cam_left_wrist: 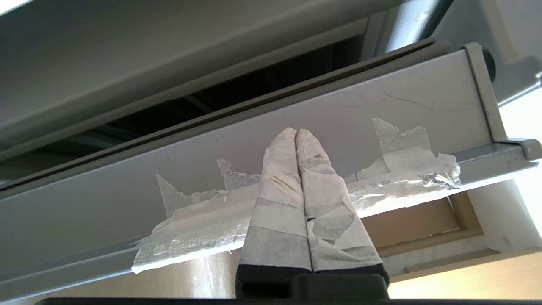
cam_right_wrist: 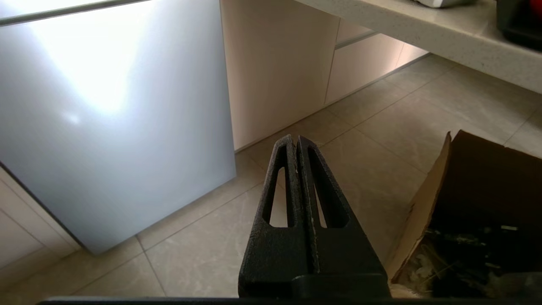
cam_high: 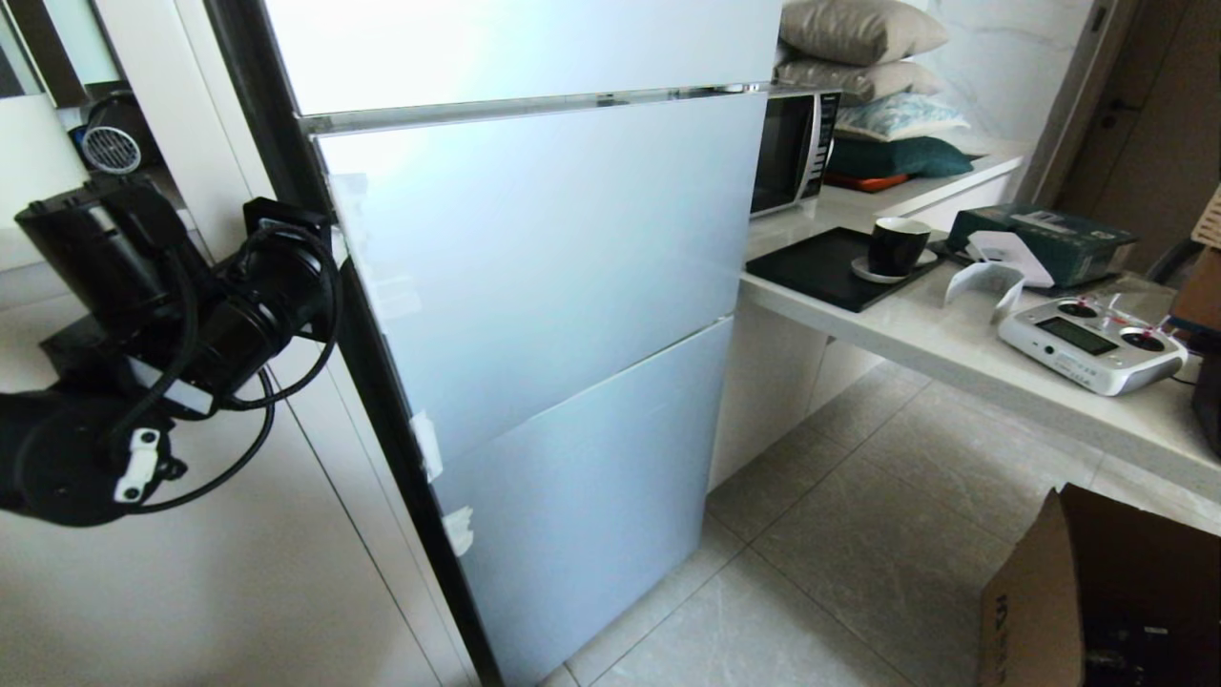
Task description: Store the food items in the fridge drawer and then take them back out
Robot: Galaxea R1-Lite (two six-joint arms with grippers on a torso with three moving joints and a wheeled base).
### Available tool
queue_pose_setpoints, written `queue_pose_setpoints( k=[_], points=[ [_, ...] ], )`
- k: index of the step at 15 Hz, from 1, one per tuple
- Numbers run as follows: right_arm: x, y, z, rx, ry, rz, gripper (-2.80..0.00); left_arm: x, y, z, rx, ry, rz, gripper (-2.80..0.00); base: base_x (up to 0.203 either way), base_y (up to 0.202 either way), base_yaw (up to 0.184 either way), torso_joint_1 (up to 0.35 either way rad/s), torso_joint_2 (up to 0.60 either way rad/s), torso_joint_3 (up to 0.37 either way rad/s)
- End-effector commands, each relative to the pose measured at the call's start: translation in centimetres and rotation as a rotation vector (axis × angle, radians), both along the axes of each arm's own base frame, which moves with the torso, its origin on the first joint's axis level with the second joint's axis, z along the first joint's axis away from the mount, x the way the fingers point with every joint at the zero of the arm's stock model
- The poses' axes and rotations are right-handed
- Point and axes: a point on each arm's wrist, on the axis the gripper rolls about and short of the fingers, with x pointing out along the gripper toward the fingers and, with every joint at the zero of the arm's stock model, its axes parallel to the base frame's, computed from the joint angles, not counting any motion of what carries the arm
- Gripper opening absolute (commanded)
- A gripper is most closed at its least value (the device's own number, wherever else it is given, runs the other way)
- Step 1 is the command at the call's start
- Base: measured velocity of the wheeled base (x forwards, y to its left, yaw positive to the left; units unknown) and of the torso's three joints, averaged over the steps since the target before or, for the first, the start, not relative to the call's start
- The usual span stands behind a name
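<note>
The head view showed the fridge (cam_high: 544, 315) filling the middle of the frame, its pale glossy middle door slightly ajar at its left edge; neither the drawer nor any food piece appeared in any view, so where they lay could not be told. The left arm (cam_high: 162, 334) sat at the left edge of that frame, its wrist up against the fridge's dark side edge near two scraps of tape (cam_high: 426, 444); its fingertips were hidden there.

Only the left wrist view gave the left claw (cam_left_wrist: 296, 132): its tape-wrapped fingers (cam_left_wrist: 279, 199) were pressed together, empty, tips at a grey door edge (cam_left_wrist: 296, 110) strung with torn tape (cam_left_wrist: 394, 169); a dark gap (cam_left_wrist: 237, 93) ran across the upper middle of that frame between this edge and the panel beyond it.

Only the right wrist view gave the right claw (cam_right_wrist: 296, 137): black fingers together, nothing between them, low in the frame over floor tiles (cam_right_wrist: 364, 144), with the lower fridge door at upper left.

The tabletop (cam_high: 954, 334) at the right of the head view carried a black tray (cam_high: 820, 272) with a dark cup (cam_high: 897, 246) on a saucer, a green box (cam_high: 1049, 239), and a white remote (cam_high: 1092, 345); a microwave (cam_high: 794, 148) and stacked pillows (cam_high: 873, 57) stood at upper right. A cardboard box (cam_high: 1107, 592) sat open at lower right; the right wrist view showed dark clutter inside that I could not make out.
</note>
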Motion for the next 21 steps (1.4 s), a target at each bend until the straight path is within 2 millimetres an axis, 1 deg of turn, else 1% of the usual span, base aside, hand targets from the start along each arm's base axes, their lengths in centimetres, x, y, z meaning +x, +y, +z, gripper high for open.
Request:
queue_pose_setpoints(
  k=[1,3,6,9,13,18,19,21],
  points=[
    [0.0,0.0,0.0,0.0,0.002,0.001,-2.8,-0.3,-0.1,-0.2,-0.005,-0.008,-0.01,-2.8,0.0,0.0,0.0,0.0,0.0,0.0],
    [0.0,0.0,0.0,0.0,0.0,0.001,-2.8,-0.9,-0.2,-0.1,-0.004,-0.008,-0.017,-2.8,0.0,0.0,0.0,0.0,0.0,0.0],
    [0.0,0.0,0.0,0.0,0.0,0.001,-2.8,-2.9,-0.6,0.4,-0.008,-0.021,-0.048,-2.8,0.0,0.0,0.0,0.0,0.0,0.0],
    [0.0,0.0,0.0,0.0,0.0,0.001,-2.8,-5.6,-1.8,0.8,-0.012,-0.034,-0.122,-2.8,0.0,0.0,0.0,0.0,0.0,0.0],
    [0.0,0.0,0.0,0.0,0.0,0.001,-2.8,-9.3,-3.9,0.5,-0.009,-0.025,-0.267,-2.8,0.0,0.0,0.0,0.0,0.0,0.0],
    [0.0,0.0,0.0,0.0,0.0,0.001,-2.8,-13.7,-6.0,-0.1,-0.008,-0.015,-0.446,-2.8,0.0,0.0,0.0,0.0,0.0,0.0],
    [0.0,0.0,0.0,0.0,0.0,0.001,-2.8,-14.9,-6.2,0.1,-0.014,-0.027,-0.485,-2.8,0.0,0.0,0.0,0.0,0.0,0.0],
    [0.0,0.0,0.0,0.0,0.002,0.001,-2.8,-16.9,-5.5,0.7,-0.027,-0.059,-0.526,-2.8,0.0,0.0,0.0,0.0,0.0,0.0]
  ],
)
